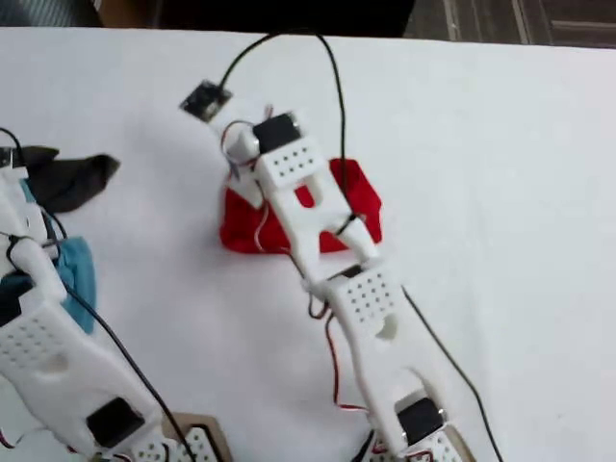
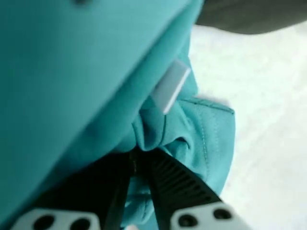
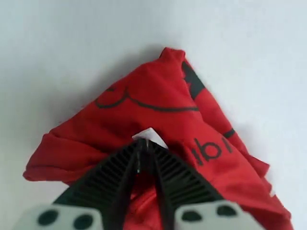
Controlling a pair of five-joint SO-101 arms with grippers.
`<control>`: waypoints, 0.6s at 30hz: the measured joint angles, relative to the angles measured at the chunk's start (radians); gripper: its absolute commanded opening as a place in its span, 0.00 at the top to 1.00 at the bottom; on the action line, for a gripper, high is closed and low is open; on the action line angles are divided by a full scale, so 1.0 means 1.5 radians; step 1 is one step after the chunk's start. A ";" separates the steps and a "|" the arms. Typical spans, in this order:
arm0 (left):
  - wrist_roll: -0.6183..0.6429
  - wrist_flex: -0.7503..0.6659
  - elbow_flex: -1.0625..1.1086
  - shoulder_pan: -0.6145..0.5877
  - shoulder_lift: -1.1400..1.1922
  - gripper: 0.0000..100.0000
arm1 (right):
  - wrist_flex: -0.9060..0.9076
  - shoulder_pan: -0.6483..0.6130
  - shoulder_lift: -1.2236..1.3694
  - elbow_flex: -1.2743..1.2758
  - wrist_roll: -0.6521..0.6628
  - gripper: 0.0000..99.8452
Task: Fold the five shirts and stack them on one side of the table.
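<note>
A red shirt [image 1: 361,197] with black print lies crumpled on the white table [image 1: 500,173] near the middle. My right gripper [image 3: 144,148] is shut on the red shirt [image 3: 144,105], pinching its cloth by a small white tag. In the high view the right arm [image 1: 327,241] stretches over that shirt. At the left edge a teal shirt [image 1: 77,274] lies under my left arm [image 1: 43,337]. My left gripper [image 2: 139,155] is shut on a fold of the teal shirt [image 2: 86,72]. A dark grey shirt [image 1: 72,178] lies just beyond the teal one.
Black cables [image 1: 332,87] run from the right arm across the table's far part, past a small black board [image 1: 204,100]. The table's far edge [image 1: 385,37] meets a dark floor. Bare white tabletop spreads to the right.
</note>
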 measured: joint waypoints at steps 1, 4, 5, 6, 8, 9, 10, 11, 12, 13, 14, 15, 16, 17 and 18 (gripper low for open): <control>0.010 0.000 0.000 0.000 0.000 0.97 | 0.016 0.003 0.000 0.000 0.000 0.98; 0.049 0.000 0.000 0.001 0.000 0.97 | 0.042 0.026 0.000 0.000 0.000 0.98; 0.056 0.000 0.000 0.001 0.000 0.97 | 0.045 0.040 0.000 0.000 0.000 0.98; 0.059 0.000 0.000 0.001 0.000 0.97 | 0.047 0.055 0.000 0.000 0.000 0.98; 0.064 0.000 0.000 0.001 0.000 0.97 | 0.048 0.089 -0.010 0.018 0.000 0.98; 0.064 0.000 0.000 0.001 0.000 0.97 | 0.048 0.102 -0.021 0.038 0.000 0.98; 0.064 -0.002 0.000 0.001 0.000 0.97 | 0.048 0.116 -0.037 0.062 0.000 0.98; 0.069 -0.002 0.000 0.001 0.000 0.97 | 0.048 0.128 -0.057 0.094 0.000 0.98; 0.077 -0.002 0.000 0.001 0.000 0.97 | 0.048 0.138 -0.080 0.131 0.000 0.98; 0.085 -0.002 0.000 0.001 0.000 0.97 | 0.048 0.146 -0.104 0.173 0.000 0.98; 0.090 -0.002 0.000 0.001 0.000 0.97 | 0.047 0.151 -0.129 0.219 0.000 0.98; 0.093 -0.002 0.000 0.001 0.000 0.97 | 0.046 0.154 -0.155 0.268 0.000 0.98; 0.095 -0.002 0.000 0.001 0.000 0.97 | 0.045 0.155 -0.182 0.320 0.001 0.98; 0.095 -0.002 0.000 0.001 0.000 0.97 | 0.045 0.155 -0.212 0.370 0.005 0.98; 0.095 -0.004 0.000 0.000 0.000 0.97 | 0.045 0.154 -0.241 0.419 0.019 0.98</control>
